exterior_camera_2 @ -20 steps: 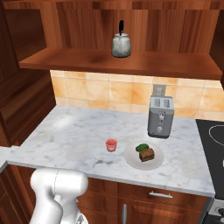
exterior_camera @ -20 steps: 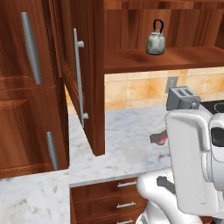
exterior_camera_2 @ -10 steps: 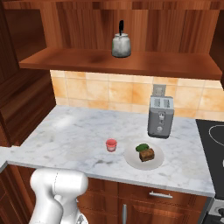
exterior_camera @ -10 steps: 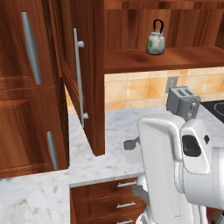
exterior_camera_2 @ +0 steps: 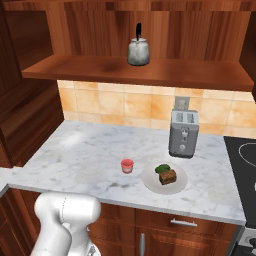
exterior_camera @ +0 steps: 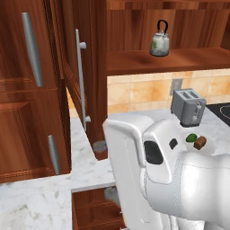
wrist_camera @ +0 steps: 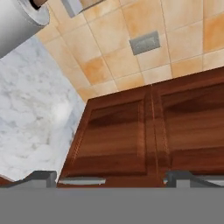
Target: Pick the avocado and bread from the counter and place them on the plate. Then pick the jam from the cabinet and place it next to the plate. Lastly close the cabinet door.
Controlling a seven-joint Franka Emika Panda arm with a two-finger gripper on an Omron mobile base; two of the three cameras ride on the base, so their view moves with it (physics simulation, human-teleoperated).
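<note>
one avocado (exterior_camera_2: 162, 169), one bread (exterior_camera_2: 168, 176) share one plate (exterior_camera_2: 150, 179), one jam (exterior_camera_2: 127, 166) beside; hand (wrist_camera: 111, 178) fingers apart.

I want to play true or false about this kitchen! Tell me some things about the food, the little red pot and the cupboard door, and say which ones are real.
1. The avocado and the bread are on the plate. True.
2. The jam is up on the shelf beside the kettle. False: it stands on the counter, just left of the plate.
3. The cabinet door is shut. False: it hangs open, edge towards the camera.
4. The toaster stands behind the plate, by the tiled wall. True.
5. The gripper holds the jam. False: its jaws are open and empty.
</note>
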